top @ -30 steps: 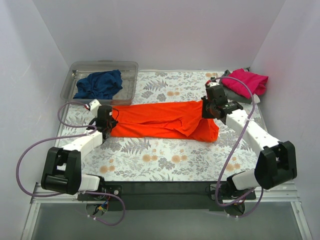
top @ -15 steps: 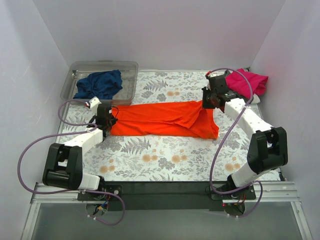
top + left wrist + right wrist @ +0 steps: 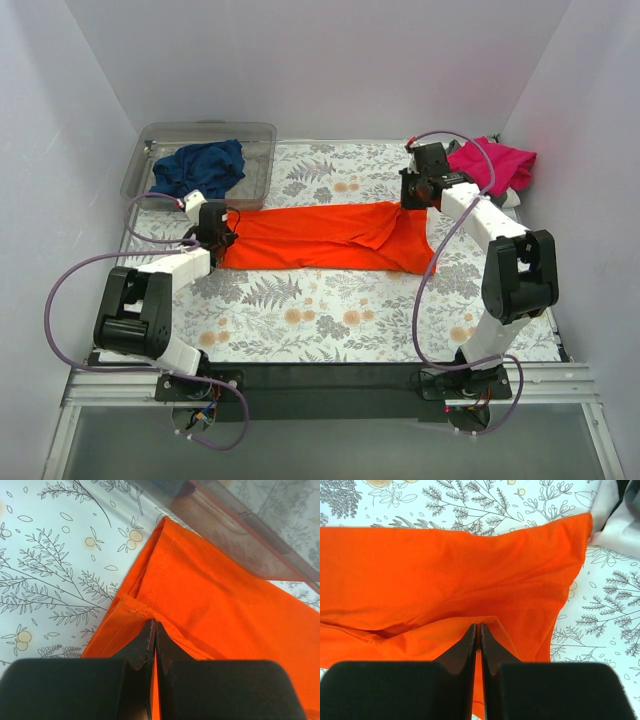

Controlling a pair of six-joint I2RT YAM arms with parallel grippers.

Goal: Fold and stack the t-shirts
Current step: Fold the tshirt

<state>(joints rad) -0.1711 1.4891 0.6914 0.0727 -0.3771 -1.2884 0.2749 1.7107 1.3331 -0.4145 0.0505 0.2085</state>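
The orange-red t-shirt lies stretched left to right across the middle of the flowered table. My left gripper is shut on its left end, pinching a hemmed fold. My right gripper is shut on a fold at the shirt's back right corner. The navy blue t-shirt lies crumpled in the clear tub at the back left. The magenta-pink t-shirt sits folded at the back right, just behind the right arm.
White walls close in the table on three sides. The tub's near wall stands right behind the shirt's left end. The flowered tablecloth shows in front of the shirt. Purple cables loop from both arms.
My right gripper has carried the shirt's right end back, pulling out the bunched cloth. The left gripper has shifted slightly back. The shirt lies straighter and flatter.
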